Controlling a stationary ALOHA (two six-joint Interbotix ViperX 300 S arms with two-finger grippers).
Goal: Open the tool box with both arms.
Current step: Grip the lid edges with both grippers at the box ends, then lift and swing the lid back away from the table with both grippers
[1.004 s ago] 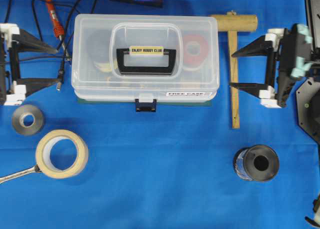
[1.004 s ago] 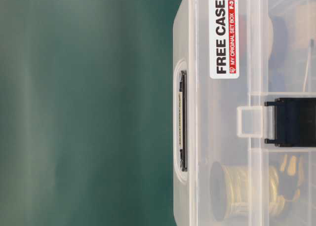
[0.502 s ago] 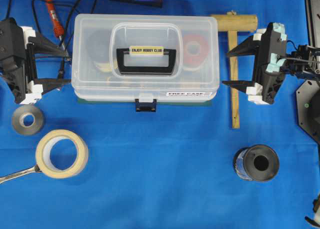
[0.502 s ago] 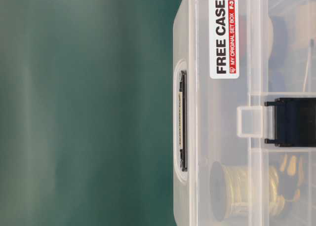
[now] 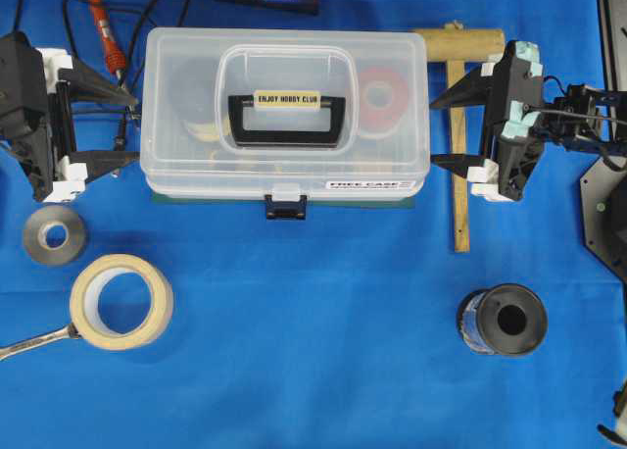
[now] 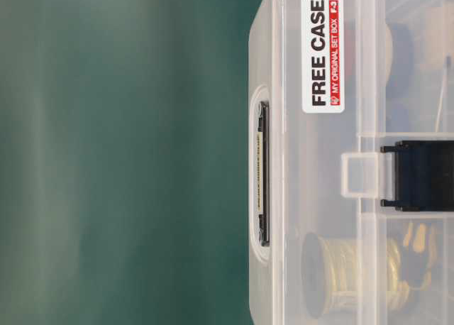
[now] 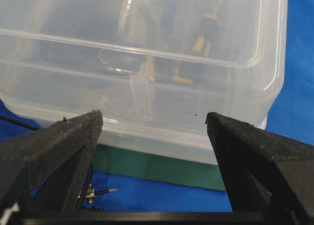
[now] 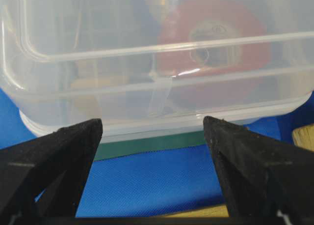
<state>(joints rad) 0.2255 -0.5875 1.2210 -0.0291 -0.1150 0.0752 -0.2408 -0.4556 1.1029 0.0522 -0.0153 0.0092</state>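
one tool box (image 5: pixel 284 116), two tape rolls (image 5: pixel 120 301)

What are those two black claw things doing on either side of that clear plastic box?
Two robot arms are about to open the clear plastic tool box with the black handle. The left gripper and the right gripper each sit at one end of the box, jaws wide open and pointing at its side walls, holding nothing. The lid is down and the dark blue latch at the front looks unfastened.
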